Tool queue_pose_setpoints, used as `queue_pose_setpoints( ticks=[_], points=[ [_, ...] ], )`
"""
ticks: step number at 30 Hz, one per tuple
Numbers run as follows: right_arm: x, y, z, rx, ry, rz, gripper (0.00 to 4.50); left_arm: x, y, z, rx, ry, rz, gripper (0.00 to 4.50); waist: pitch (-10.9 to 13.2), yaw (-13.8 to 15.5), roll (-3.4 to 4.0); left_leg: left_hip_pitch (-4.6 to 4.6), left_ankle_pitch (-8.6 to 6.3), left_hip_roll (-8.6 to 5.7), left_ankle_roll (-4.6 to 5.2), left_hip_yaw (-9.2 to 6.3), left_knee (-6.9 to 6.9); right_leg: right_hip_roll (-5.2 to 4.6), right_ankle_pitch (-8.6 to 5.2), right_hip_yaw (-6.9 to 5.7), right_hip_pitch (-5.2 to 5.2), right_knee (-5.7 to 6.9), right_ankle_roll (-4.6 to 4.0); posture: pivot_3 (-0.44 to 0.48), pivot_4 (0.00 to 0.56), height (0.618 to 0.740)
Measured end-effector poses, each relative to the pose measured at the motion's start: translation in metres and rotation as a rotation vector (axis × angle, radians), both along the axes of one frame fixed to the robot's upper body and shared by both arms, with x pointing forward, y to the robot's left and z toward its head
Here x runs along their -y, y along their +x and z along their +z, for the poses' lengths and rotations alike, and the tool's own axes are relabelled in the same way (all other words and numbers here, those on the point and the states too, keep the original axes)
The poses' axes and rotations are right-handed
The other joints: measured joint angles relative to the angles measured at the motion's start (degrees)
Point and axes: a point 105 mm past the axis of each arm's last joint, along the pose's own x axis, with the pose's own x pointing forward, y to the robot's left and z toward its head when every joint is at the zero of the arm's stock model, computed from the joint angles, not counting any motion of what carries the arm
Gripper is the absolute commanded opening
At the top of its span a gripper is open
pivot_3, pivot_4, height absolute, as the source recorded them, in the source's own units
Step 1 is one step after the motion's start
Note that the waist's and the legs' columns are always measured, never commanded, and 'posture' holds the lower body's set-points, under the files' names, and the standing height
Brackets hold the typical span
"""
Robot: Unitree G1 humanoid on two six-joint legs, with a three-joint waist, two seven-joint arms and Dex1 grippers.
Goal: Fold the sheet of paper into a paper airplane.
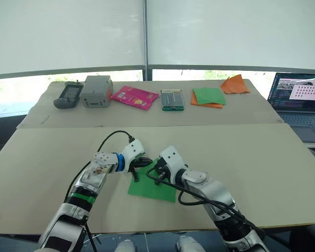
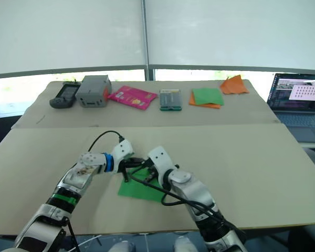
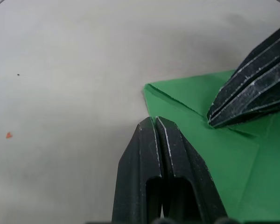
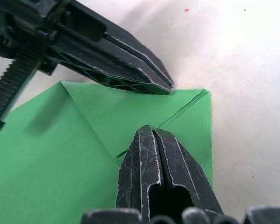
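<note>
The bright green sheet of paper (image 1: 150, 189) lies flat on the near table, with a corner flap folded inward along a crease (image 4: 130, 107). Both grippers meet over its far edge. My left gripper (image 1: 145, 163) is shut, its tips (image 3: 155, 121) resting at the paper's edge beside a folded corner. My right gripper (image 1: 156, 172) is also shut, and its tips (image 4: 151, 130) press down on the flap's point. In the right wrist view the left gripper (image 4: 165, 85) crosses just beyond the sheet's far edge.
The back table holds a black handheld device (image 1: 68, 95), a grey box (image 1: 97, 91), a pink packet (image 1: 134, 97), a small green-rimmed case (image 1: 172, 99), a green-and-orange stack of sheets (image 1: 209, 97) and an orange pointed paper piece (image 1: 235, 84). A laptop (image 1: 302, 97) stands at the right.
</note>
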Motion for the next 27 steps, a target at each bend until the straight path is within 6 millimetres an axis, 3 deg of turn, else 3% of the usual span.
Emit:
queue_pose_setpoints(
  ticks=[27],
  points=[
    [-0.002,0.000,-0.001,-0.007,-0.002,0.009,0.00,-0.045,-0.034,-0.007,-0.018,0.060,0.042,0.08,-0.05,-0.08,0.13,0.20,-0.02,0.04,-0.02,0.04,-0.16,-0.02,-0.10,0.02,-0.02,0.00,-0.18,0.000,0.150,0.740]
  ],
)
